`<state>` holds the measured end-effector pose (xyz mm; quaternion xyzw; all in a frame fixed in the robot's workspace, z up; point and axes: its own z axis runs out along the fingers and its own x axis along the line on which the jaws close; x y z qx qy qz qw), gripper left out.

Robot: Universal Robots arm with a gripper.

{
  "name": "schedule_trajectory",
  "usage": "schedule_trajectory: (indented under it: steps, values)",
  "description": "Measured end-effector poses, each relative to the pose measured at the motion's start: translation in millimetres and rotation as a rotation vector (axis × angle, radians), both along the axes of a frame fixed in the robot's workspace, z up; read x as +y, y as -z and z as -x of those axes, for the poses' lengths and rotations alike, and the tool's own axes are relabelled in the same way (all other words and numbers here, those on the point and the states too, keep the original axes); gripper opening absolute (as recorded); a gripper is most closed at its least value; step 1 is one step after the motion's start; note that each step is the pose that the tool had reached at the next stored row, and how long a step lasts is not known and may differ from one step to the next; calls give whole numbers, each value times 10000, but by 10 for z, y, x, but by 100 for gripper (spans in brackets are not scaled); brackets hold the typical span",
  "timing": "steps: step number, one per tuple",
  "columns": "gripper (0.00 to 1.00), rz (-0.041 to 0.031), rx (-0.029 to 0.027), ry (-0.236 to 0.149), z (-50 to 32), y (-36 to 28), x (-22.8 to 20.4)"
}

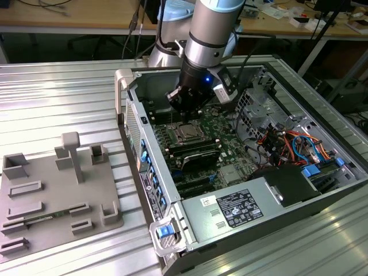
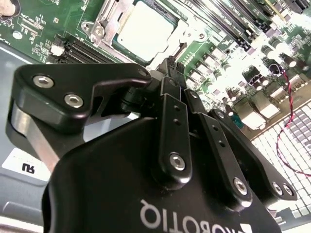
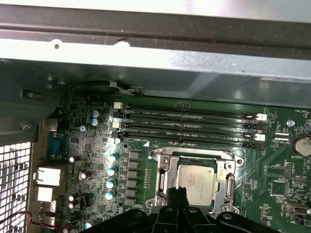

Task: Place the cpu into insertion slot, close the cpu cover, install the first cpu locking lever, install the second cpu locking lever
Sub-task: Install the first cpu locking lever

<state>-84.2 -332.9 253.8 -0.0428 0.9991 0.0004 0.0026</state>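
I see cpu flat, metal top up, edges parallel to memory slots, cpu cover down around it, end effector closed, tips at cover edge

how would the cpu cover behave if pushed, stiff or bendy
The cpu cover looks like thin sheet metal, so probably light and slightly springy. It lies flat around the cpu, so pushing down likely moves it little.
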Motion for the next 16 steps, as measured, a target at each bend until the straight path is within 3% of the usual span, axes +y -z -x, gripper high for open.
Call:
schedule_trajectory:
  steps: [5,16]
  values:
    - [11,1,-110,2,75,-16,0]
    - [11,1,-114,329,171,-15,3]
